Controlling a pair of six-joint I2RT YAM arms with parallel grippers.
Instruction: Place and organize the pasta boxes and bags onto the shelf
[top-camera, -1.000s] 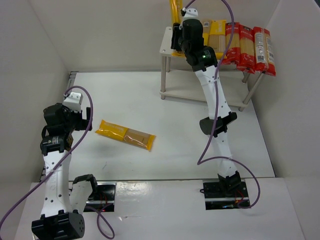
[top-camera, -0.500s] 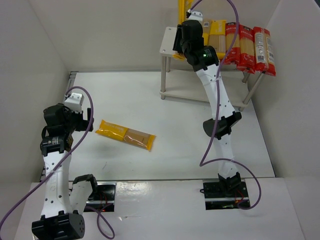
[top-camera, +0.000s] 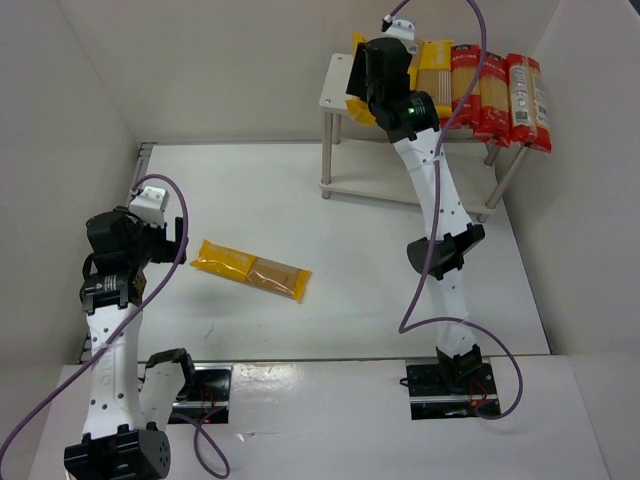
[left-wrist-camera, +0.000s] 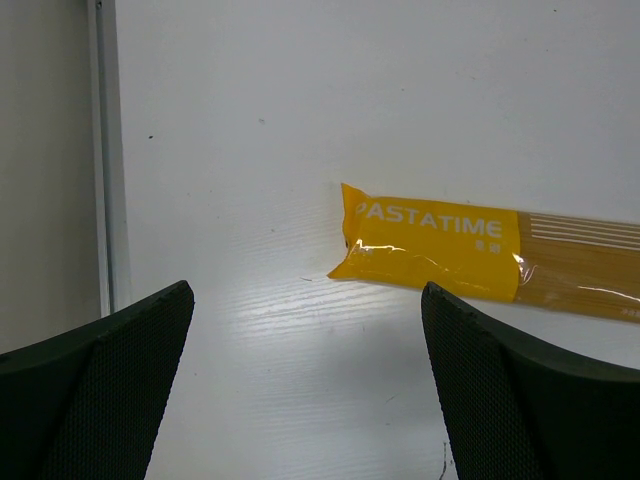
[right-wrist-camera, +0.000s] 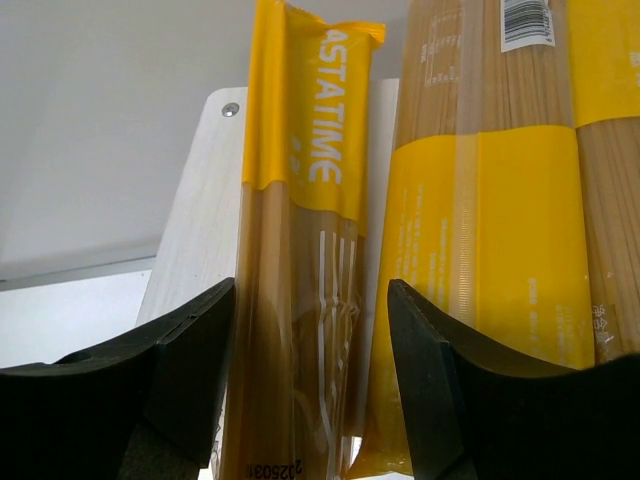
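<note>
From above, I see the shelf (top-camera: 335, 90) at the far right of the table (top-camera: 300, 190). Its top tier carries yellow packets (top-camera: 435, 72) and, further right, red packets (top-camera: 500, 95), side by side. My right arm (top-camera: 432, 195) reaches up over that tier's left end. One loose packet (top-camera: 250, 270) lies flat on the table, just right of my left arm (top-camera: 112, 300).

On the left wrist, the left gripper (left-wrist-camera: 307, 300) hangs above the table with its fingers spread wide and nothing between them. The loose packet lies beyond them, towards the right.

On the right wrist, the right gripper (right-wrist-camera: 312, 290) straddles the end packet (right-wrist-camera: 300, 240), which lies on the top board (right-wrist-camera: 200, 220) beside another yellow one. The fingers are parted. The right finger (right-wrist-camera: 440, 380) stands clear of the packet, and the left finger (right-wrist-camera: 180, 370) sits right at its edge.
</note>
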